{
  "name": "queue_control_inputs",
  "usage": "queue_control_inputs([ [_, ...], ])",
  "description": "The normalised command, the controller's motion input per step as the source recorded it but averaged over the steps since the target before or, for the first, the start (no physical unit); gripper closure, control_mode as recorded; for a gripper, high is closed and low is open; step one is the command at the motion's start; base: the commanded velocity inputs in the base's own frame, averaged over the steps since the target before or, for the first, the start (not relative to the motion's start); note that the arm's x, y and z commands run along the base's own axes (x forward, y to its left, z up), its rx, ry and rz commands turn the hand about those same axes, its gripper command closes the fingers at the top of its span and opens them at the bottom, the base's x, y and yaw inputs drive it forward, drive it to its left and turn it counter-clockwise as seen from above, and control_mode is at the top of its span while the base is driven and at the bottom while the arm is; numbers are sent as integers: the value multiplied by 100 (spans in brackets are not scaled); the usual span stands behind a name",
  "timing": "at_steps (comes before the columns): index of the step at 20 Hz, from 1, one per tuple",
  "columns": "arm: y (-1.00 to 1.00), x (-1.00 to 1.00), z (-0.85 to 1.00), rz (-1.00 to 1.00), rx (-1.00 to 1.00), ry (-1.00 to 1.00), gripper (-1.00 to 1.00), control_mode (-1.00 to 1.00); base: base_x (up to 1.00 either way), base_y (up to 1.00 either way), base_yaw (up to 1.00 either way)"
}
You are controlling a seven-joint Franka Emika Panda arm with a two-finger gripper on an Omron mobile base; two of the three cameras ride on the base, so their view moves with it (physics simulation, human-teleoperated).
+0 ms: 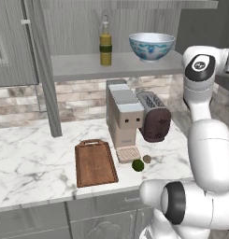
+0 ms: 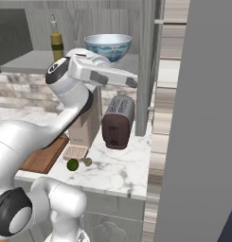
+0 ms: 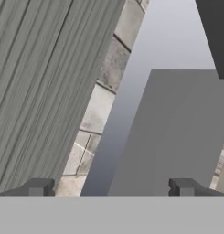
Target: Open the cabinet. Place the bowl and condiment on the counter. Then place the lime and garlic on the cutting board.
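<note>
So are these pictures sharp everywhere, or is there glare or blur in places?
Left base view: evenly lit and sharp, with no visible shadow beside the dark brown wooden cutting board on the white marble counter. Right base view: the same flat light, no glare. Hand view: crisp tile joints, the open gripper unblurred.

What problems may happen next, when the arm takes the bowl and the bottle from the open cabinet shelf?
1. The condiment is tall and slim, so a sideways touch might tip it.
2. The bowl looks wide for the open gripper; a rim grip may slip.
3. The toaster stands right below the shelf and could be struck.
</note>
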Motion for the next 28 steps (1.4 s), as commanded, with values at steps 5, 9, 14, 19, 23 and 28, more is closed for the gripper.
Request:
queue_control_inputs([
  [5,54,0,-9,5,-5,5,-100,-100,0,0,0],
  [9,100,0,-4,6,-3,11,-100,-100,0,0,0],
  [14,100,9,0,16,0,18,-100,-100,0,0,0],
  [19,58,3,1,33,1,35,-100,-100,0,0,0],
  [23,11,-30,-8,14,8,15,-100,-100,0,0,0],
  [28,0,-28,-3,1,22,0,-100,-100,0,0,0],
])
